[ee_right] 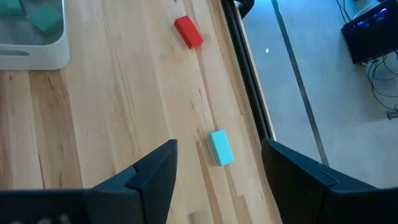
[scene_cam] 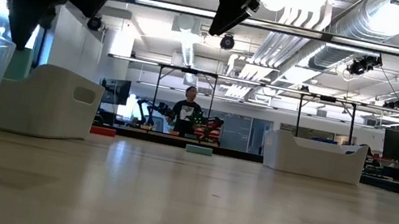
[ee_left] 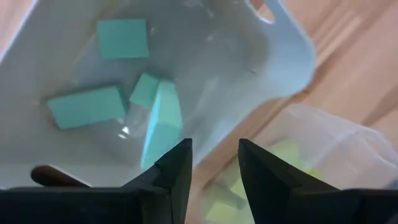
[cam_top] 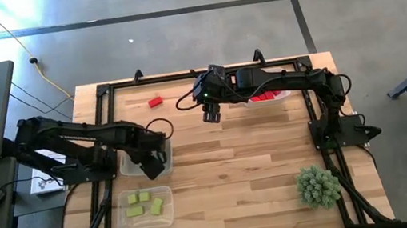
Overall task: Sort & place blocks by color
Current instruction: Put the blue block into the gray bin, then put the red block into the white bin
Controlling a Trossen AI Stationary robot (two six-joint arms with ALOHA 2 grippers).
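Note:
My left gripper (cam_top: pixel 152 167) (ee_left: pixel 215 167) hangs open over the white tray (cam_top: pixel 163 159) (ee_left: pixel 273 56), touching nothing. Several teal blocks (ee_left: pixel 87 104) lie in that tray, and one teal bar (ee_left: pixel 163 121) stands tilted just beyond my left finger. My right gripper (cam_top: pixel 212 114) (ee_right: pixel 217 180) is open above the table's far part. Between its fingers, lower down, a teal block (ee_right: pixel 220 147) (scene_cam: pixel 198 150) lies on the wood. A red block (cam_top: pixel 156 102) (ee_right: pixel 188 32) lies farther toward the left. Yellow-green blocks (cam_top: pixel 144 204) rest in a clear tray (cam_top: pixel 168 213).
A tray with red blocks (cam_top: pixel 269 96) sits under my right arm near the far edge. The spiky green plant ball (cam_top: pixel 317 186) stands at the near right. The table's black frame edge (ee_right: pixel 239 68) runs close to the loose teal block. Bare wood lies in the middle.

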